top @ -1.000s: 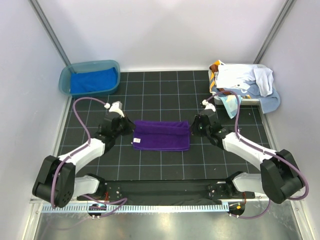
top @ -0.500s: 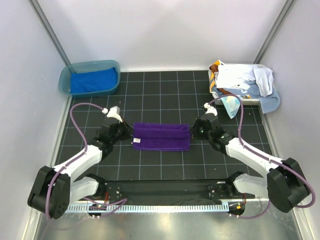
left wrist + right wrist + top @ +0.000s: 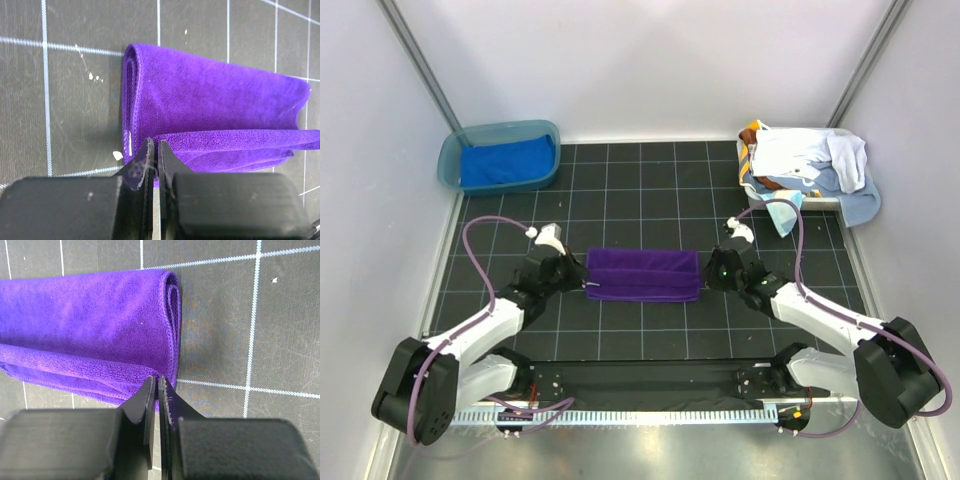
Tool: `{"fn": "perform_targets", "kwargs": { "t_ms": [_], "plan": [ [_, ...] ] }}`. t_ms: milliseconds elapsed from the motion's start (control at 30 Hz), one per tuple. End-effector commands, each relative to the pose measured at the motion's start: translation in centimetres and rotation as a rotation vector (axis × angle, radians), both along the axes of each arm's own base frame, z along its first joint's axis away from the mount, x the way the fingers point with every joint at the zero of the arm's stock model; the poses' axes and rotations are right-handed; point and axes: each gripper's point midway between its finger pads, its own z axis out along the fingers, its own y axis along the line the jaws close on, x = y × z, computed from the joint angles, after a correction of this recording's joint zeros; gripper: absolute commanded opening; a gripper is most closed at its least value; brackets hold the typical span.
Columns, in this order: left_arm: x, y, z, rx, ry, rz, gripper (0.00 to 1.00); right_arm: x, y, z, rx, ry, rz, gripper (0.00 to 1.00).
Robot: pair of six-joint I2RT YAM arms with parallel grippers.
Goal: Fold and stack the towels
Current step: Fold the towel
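A deep purple towel lies folded lengthwise on the black grid mat in the middle. My left gripper is at its left end, shut on the edge of the towel's upper layer. My right gripper is at its right end, shut on that same layer's corner. The held layer is drawn over the lower one toward the near edge. A royal blue towel lies in the teal tub. White, light blue and orange-brown towels are heaped at the back right.
The teal tub stands at the back left corner. A white basket under the towel heap stands at the back right, with a light blue towel hanging over its side. Walls enclose the mat on three sides.
Both grippers have moved toward the near edge, each holding its end of the purple towel. The upper layer has come over the lower one, and the towel looks narrower front to back.
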Motion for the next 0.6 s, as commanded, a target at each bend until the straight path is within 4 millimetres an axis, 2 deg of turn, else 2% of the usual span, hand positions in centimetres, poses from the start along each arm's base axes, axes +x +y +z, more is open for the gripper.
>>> {"fn": "perform_targets", "kwargs": {
  "t_ms": [0, 100, 133, 200, 300, 367, 400, 567],
  "plan": [
    [0.1, 0.3, -0.2, -0.002, -0.008, 0.033, 0.00, 0.3, -0.5, 0.4, -0.005, -0.031, -0.035, 0.07],
    [-0.1, 0.3, -0.6, -0.007, 0.007, 0.037, 0.03, 0.0, -0.6, -0.1, -0.010, -0.021, -0.032, 0.07],
    [-0.2, 0.2, -0.7, -0.006, 0.013, 0.038, 0.10, -0.2, -0.6, -0.3, -0.009, -0.014, -0.030, 0.08],
    [-0.4, 0.4, -1.1, -0.003, 0.029, 0.046, 0.17, -0.3, -0.4, -0.5, -0.008, -0.009, -0.022, 0.11],
    [-0.6, 0.4, -0.5, -0.011, 0.017, 0.047, 0.28, -0.6, -0.5, -0.6, -0.013, -0.001, -0.017, 0.28],
    [-0.6, 0.6, -0.1, -0.012, 0.012, 0.057, 0.33, -0.7, -0.5, -0.4, -0.015, -0.001, -0.012, 0.34],
    [-0.8, 0.8, 0.5, -0.010, 0.006, 0.060, 0.34, -0.7, -0.5, 0.0, -0.015, -0.002, -0.013, 0.37],
    [-0.9, 1.8, 2.3, 0.009, -0.013, 0.102, 0.33, -0.9, -0.5, 1.4, -0.010, -0.015, -0.008, 0.38]
  ]
}}
